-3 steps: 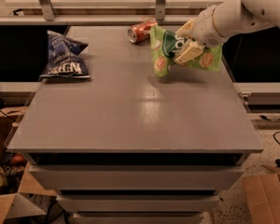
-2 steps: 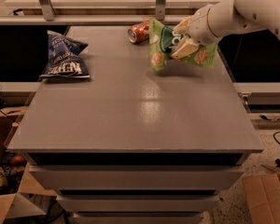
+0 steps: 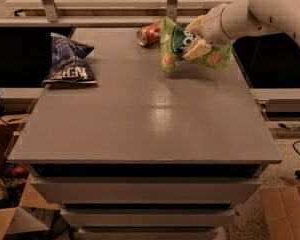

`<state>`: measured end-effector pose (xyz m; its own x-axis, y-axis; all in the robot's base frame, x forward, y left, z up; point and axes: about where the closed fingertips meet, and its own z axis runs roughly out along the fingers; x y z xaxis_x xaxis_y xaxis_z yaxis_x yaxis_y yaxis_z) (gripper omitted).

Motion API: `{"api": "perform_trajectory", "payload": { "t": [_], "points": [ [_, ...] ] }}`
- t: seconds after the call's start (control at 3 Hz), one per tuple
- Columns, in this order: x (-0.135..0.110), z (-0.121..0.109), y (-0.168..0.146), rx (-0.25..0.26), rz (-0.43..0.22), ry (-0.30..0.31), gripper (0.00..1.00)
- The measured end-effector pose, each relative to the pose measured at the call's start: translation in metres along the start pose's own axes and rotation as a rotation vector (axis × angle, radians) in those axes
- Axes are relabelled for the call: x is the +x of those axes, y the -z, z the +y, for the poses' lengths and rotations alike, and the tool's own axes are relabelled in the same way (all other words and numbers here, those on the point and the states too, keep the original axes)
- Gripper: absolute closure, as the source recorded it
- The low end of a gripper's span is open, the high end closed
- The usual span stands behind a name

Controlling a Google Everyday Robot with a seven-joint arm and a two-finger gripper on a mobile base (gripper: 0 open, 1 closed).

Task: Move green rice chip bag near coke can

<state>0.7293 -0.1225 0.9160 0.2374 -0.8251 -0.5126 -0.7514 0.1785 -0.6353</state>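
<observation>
view: camera view, the only one
arm: white arm (image 3: 270, 11) enters from the upper right and reaches left and down over the far right of the grey tabletop (image 3: 150, 119)
pincer: pincer (image 3: 194, 36) at the far right part of the tabletop, clamped on the bag, one cream finger above and one across its front
green bag: flat light-green rice chip bag with a dark green circle (image 3: 172, 49), held in the pincer, crumpled and tilted; lower left corner low over the surface, contact cannot be told; shadow under it
can: red-orange dented soda can with a silver top (image 3: 149, 34), lying on its side at the far edge, just left of the green bag
gap: bag's left edge just beside the can; touching or not cannot be told
other: dark blue chip bag (image 3: 69, 61), far left, well apart from both
count: 1 arm, 1 pincer, 2 bags, 1 can
</observation>
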Motion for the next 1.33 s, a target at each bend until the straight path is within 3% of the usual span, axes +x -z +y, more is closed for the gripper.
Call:
{"api": "perform_trajectory", "payload": {
  "t": [0.67,1.33],
  "points": [
    [-0.001,-0.027,-0.029,0.104,-0.009,0.022,1.0],
    [0.016,-0.041,-0.046,0.15,0.006,-0.002,1.0]
  ]
}}
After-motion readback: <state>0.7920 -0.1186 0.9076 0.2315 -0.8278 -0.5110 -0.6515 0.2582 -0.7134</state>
